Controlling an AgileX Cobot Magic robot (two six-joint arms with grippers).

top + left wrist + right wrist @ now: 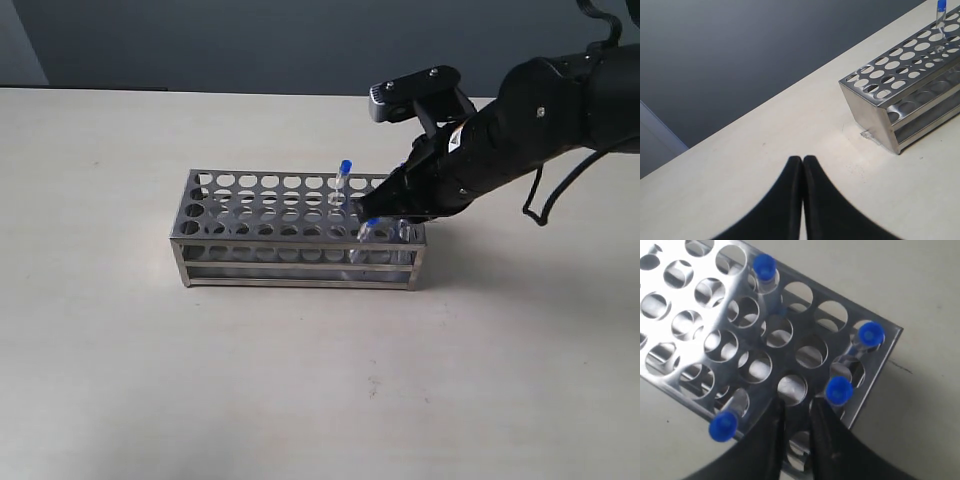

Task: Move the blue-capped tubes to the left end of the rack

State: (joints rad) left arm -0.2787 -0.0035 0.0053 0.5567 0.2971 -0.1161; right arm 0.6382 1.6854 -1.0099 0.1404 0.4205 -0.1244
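**Rack and grippers, three views.** The grey metal rack (pixel 290 215) stands near the middle of a pale table (pixel 120 380), with bare surface open along all four of its edges. Holes across the left and middle of its top plate are empty. All four blue-capped tubes (pixel 764 264) sit in holes at the right end. One is toward the back edge, one at the front edge, and two near the end corner.

The right gripper (pixel 798 412) hangs over that right end, its fingers narrowly parted with nothing between them. One cap lies just beside a finger, outside the gap. The left gripper (pixel 803 165) is pressed closed and empty, over bare table apart from the rack's left end.
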